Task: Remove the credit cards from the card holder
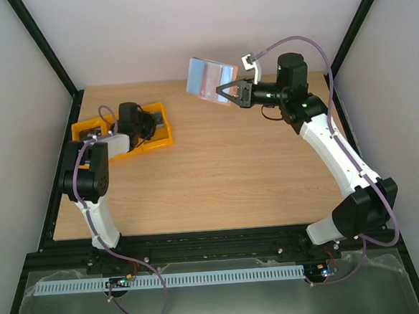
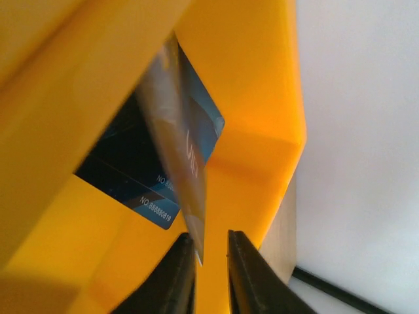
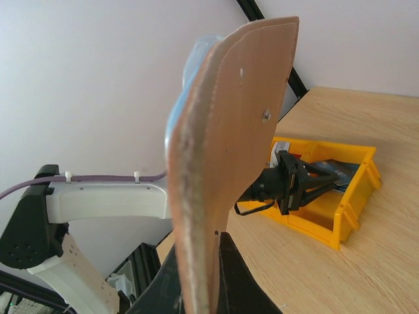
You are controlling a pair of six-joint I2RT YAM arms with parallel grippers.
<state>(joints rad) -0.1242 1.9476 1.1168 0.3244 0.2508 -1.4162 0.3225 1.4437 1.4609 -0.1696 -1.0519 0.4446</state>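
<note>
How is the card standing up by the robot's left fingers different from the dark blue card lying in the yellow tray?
The upright card stands on its edge, its lower end between the left fingers; the dark blue card lies flat in the yellow tray. The upright card looks blurry and greyish; the dark blue card shows white numbers. Both are thin rectangles inside the same tray.

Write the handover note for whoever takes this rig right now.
Right gripper: shut on the tan-brown flat card holder, held aloft.
Left gripper: inside the yellow plastic tray, jaws narrowly apart around the corner of a thin grey card; gripped or released, unclear.
Done: a dark blue card lies in the tray beneath it.
To do: release the grey card, then check the holder for more; its contents are visible through its clear side.
</note>
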